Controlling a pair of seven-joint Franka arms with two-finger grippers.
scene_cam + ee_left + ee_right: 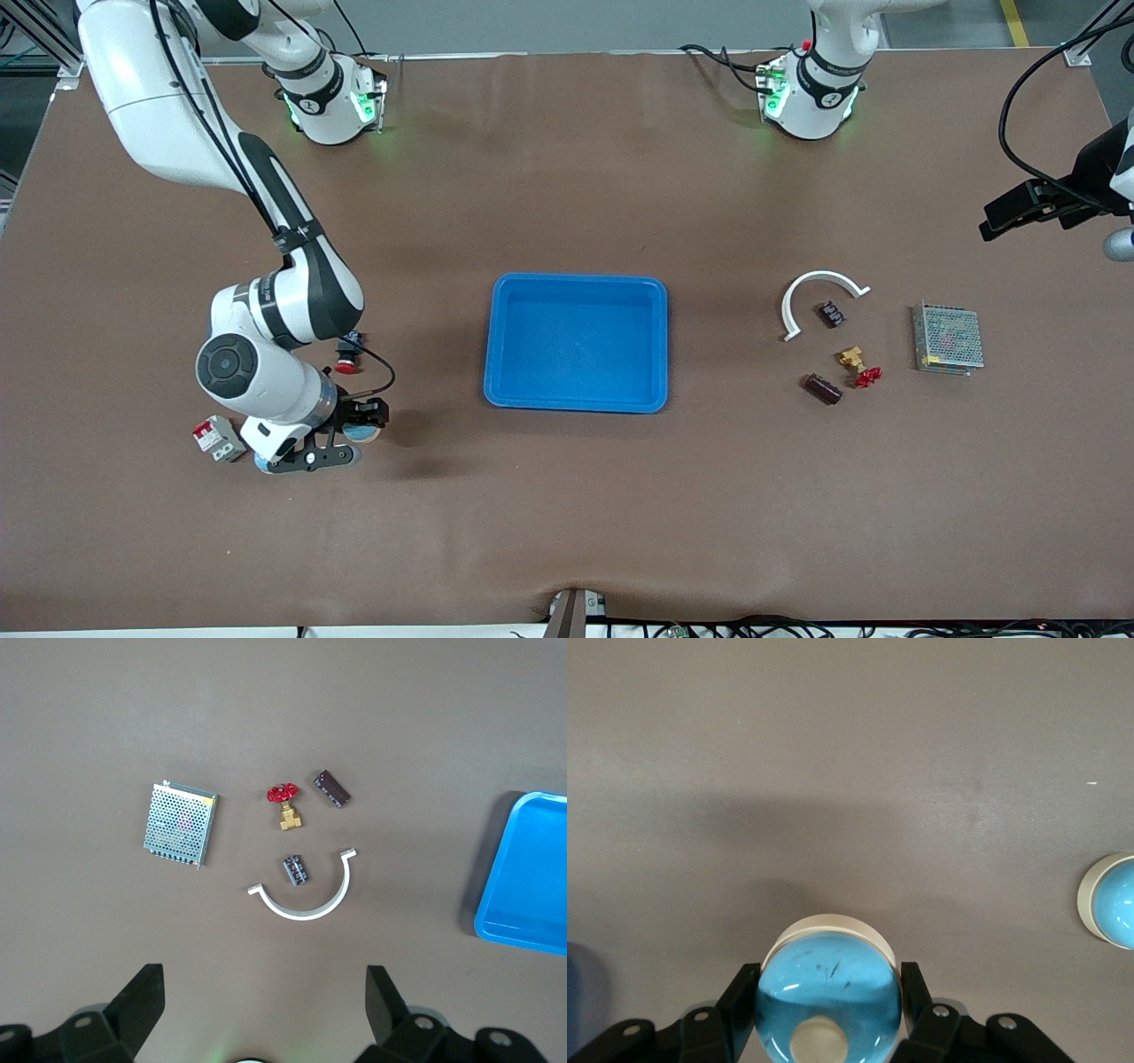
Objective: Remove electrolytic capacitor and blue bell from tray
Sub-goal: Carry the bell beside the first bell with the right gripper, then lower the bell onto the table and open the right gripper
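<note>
With the bright blue shallow plastic tray (pixel 576 342) already bare at table centre, the right gripper (pixel 830 1028), clamped on the glossy blue domed bell (pixel 828 997) at the tray's eight o'clock, seems to be setting it down and next needs to lower it to the table and let go, while the left gripper (pixel 257 1014) waits, fingers apart, over the table's three o'clock end.

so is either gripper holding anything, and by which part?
The right gripper holds the blue bell, its fingers clamped on the dome's two sides, low over the table. The left gripper is open and empty.
</note>
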